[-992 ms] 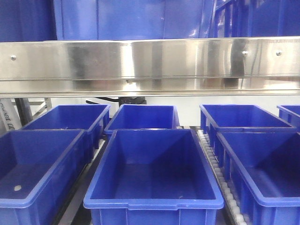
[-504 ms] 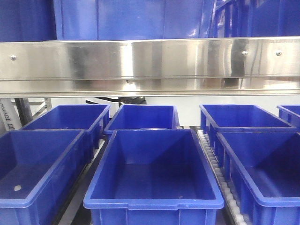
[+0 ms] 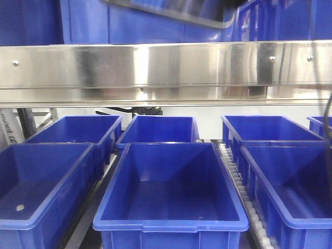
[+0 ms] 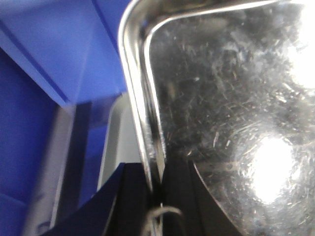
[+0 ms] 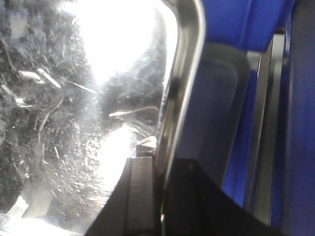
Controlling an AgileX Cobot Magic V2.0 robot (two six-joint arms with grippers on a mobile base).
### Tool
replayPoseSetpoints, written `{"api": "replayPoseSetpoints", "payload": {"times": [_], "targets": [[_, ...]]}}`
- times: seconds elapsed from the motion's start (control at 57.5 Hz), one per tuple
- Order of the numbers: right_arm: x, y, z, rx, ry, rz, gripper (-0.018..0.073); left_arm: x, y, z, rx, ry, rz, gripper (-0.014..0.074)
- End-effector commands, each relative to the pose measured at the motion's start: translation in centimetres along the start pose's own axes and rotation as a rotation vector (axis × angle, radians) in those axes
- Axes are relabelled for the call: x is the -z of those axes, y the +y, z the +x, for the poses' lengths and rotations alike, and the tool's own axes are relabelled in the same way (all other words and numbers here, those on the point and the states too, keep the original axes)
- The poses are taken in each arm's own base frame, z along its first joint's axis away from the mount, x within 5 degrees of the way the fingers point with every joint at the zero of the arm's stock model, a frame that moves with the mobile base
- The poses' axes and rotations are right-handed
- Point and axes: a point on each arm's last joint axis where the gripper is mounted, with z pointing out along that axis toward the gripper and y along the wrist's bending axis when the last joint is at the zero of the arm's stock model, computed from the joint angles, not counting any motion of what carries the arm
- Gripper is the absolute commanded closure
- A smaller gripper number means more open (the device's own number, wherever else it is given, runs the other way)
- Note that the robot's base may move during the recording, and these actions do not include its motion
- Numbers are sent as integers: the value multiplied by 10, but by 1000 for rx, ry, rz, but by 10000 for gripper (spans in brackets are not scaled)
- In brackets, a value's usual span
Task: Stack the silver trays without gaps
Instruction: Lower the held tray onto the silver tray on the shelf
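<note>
One silver tray (image 4: pixel 221 98) fills the left wrist view, scratched and glaring. My left gripper (image 4: pixel 156 169) is shut on its left rim, one black finger on each side of the thin edge. The same tray (image 5: pixel 74 123) shows in the right wrist view, where my right gripper (image 5: pixel 160 164) is shut on its right rim. In the front view the tray's tilted underside and dark rim (image 3: pixel 171 14) show at the top edge, above the steel bar. A dark, blurred part of one gripper shows there, by the tray's right end.
A long shiny steel bar with screws (image 3: pixel 166 70) crosses the front view. Below it stand several empty blue bins (image 3: pixel 171 187) in rows, with a roller track (image 3: pixel 244 192) between them. A grey rounded-corner surface (image 5: pixel 216 98) lies beneath the tray. Blue bin walls (image 4: pixel 59 49) stand close beside it.
The tray's edge has come into the top of the front view, where only blue bins showed before. A dark cable now hangs at the right edge.
</note>
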Motion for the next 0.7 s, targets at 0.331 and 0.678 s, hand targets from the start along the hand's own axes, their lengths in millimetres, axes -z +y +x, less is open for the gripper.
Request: {"api": "replayPoseSetpoints", "payload": {"times": [0.331, 0.678], "targets": [[-11, 4, -1, 33, -28, -8, 332, -29, -9, 9, 34, 20, -3, 443], [-3, 7, -10, 39, -71, -13, 362, -23, 0, 5, 49, 16, -24, 262]]}}
